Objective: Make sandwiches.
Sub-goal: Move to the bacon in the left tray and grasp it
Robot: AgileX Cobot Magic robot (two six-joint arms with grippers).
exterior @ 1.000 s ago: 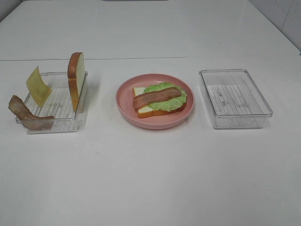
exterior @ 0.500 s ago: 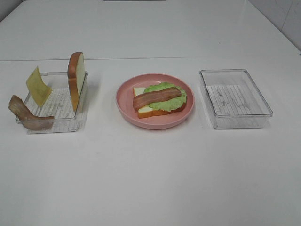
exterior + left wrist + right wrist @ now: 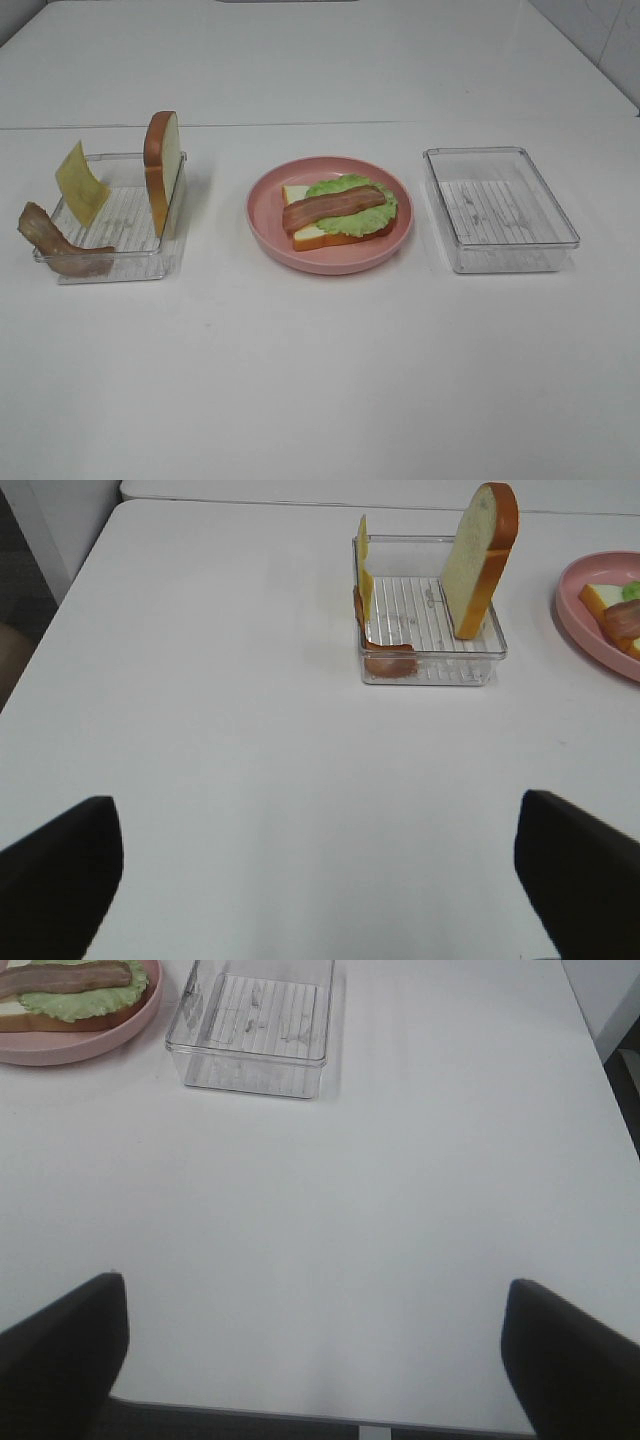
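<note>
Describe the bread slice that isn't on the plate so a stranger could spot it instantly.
On the white table, find the clear tray left of the pink plate. The bread slice stands on edge along its right wall. Unlike the thin yellow cheese and bacon strip opposite, it is thick, with an orange-brown crust.

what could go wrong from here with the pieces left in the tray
The bread slice stands on edge in the left tray; a nudge could topple it. The spare bacon strip hangs over the tray's rim, so it may slip out onto the table. The cheese is thin and leaning, probably hard to pinch cleanly.
</note>
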